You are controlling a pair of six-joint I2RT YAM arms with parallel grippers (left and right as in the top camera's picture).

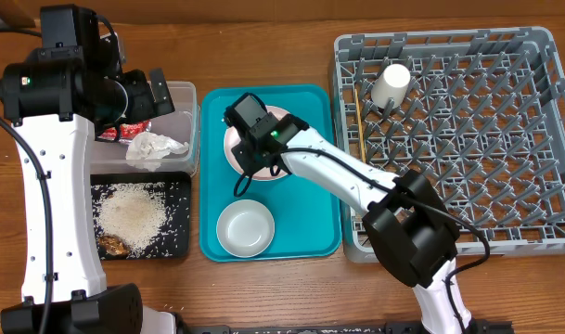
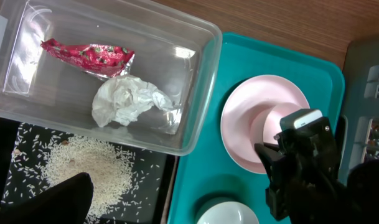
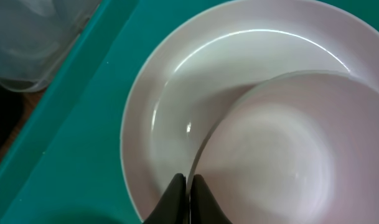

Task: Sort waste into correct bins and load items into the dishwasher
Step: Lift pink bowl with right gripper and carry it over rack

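Note:
My right gripper (image 3: 189, 186) is shut on the rim of the pinkish bowl (image 3: 289, 149), which rests tilted on the pale pink plate (image 3: 170, 93) on the teal tray (image 1: 310, 237). My left gripper (image 1: 147, 102) hovers over the clear tub (image 1: 185, 97), open and empty; both dark fingers show in its wrist view. The tub holds the red wrapper (image 2: 89, 56) and the white napkin (image 2: 130, 99). Rice (image 1: 132, 211) and brown scraps (image 1: 113, 245) lie in the black tray (image 1: 175, 186). The small grey-white bowl (image 1: 245, 227) sits at the teal tray's front.
The grey dish rack (image 1: 542, 139) stands at the right, with the white cup (image 1: 391, 85) upside down near its back left corner and the chopsticks (image 1: 358, 121) along its left edge. The right arm reaches across the rack's front left corner.

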